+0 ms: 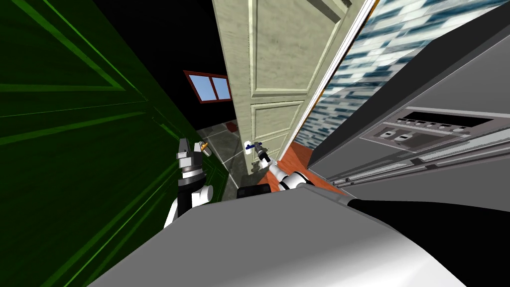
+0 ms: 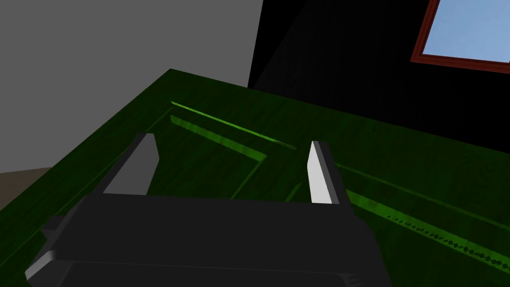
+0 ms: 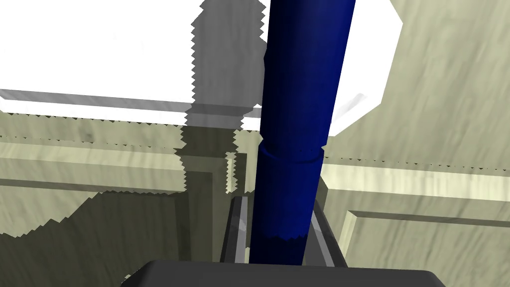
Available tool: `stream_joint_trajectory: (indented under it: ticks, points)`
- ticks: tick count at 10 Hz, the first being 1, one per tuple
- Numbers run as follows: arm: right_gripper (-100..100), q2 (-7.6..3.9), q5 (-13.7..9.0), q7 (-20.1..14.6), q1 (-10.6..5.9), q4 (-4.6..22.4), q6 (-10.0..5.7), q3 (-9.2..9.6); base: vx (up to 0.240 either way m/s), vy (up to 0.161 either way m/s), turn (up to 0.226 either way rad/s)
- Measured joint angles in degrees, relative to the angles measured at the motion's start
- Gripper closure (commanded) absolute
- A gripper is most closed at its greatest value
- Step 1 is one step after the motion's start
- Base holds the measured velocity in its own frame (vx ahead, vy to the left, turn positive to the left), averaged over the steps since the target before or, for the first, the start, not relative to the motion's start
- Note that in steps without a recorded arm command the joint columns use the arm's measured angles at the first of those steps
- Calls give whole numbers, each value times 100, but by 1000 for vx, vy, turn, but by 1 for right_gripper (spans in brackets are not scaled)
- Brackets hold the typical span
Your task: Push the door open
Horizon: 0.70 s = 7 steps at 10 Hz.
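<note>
Right arm [image 1: 291, 179] outstretched, jaws clamped; left arm [image 1: 191, 174] raised, jaws apart.

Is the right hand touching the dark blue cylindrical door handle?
Touching. In the right wrist view, the right hand grips the dark blue cylindrical door handle on both sides.

No legible text, label, brand, number or sign anywhere. Grey control panel [image 1: 428, 128], well off to the right of the right gripper [image 1: 257, 147]: blank buttons and a dark display strip, unmarked.

Head camera looks steeply down; right wrist hugs door [image 3: 443, 79]; left faces green panel [image 2: 398, 164].
</note>
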Motion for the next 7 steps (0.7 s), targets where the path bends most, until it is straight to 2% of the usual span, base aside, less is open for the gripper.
stream_joint_trajectory:
  ticks: [2,4,7]
  points:
    - [100,18,-61,108,104,-240,144,-46,92,87,-78]
    - [100,128,-202,338,36,-49,94,-181,136,150,-98]
    - [100,186,-398,607,-11,4,87,-360,121,155,-90]
